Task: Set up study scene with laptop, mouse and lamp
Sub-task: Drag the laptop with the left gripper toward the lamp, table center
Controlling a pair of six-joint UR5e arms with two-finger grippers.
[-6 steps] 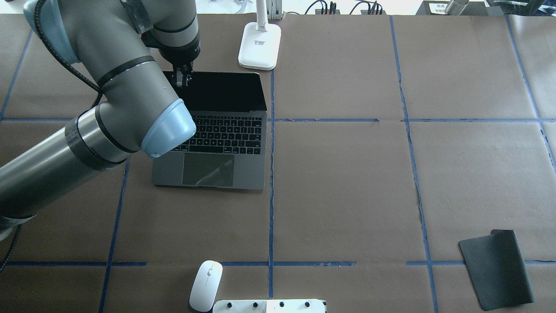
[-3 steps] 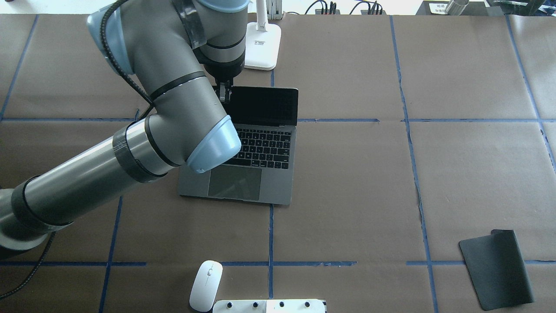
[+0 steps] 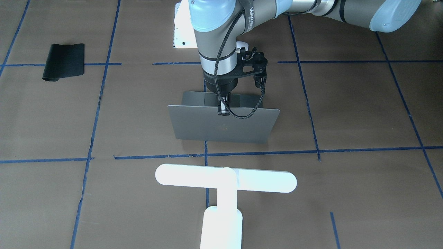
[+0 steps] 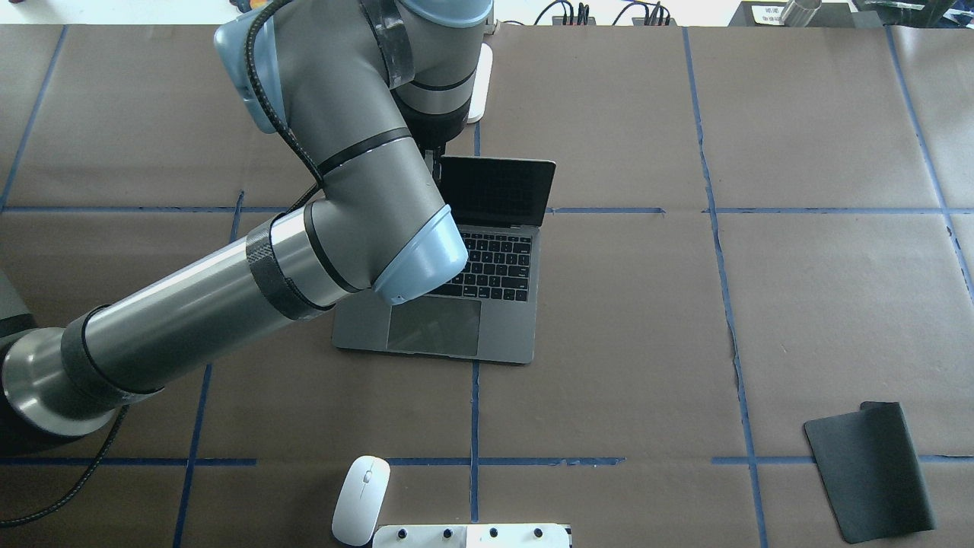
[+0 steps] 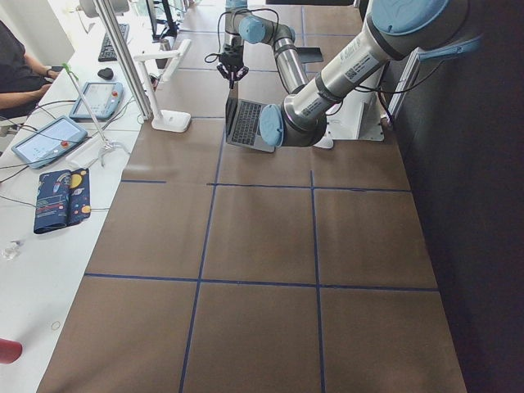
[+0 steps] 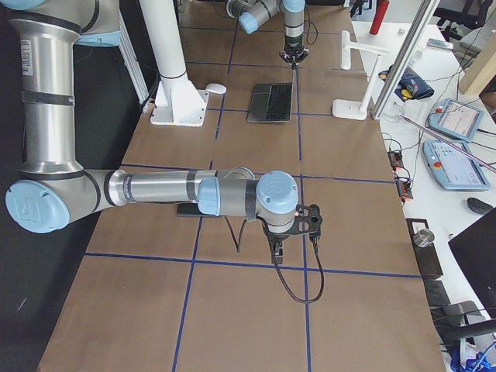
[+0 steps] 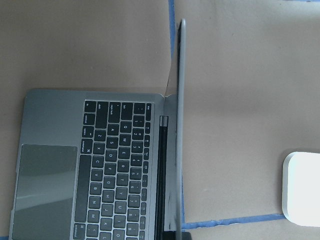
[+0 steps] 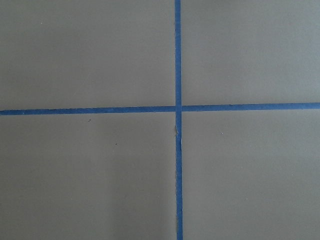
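Your left pincer is pinching the top edge of the laptop lid, near its middle. The laptop stands open in the middle of the bench, with its keys toward the robot. The lamp stands just behind it, and its long bar runs side to side like the lid.

The mouse lies at the robot's edge of the bench, just beside the white pedestal and well apart from the laptop. Its long way points from the robot toward the laptop.

I think the mouse comes next. It is on the left side, so your left arm is nearer. The right pincer hangs over the bench far off. You cannot tell if it is spread or pressed together.
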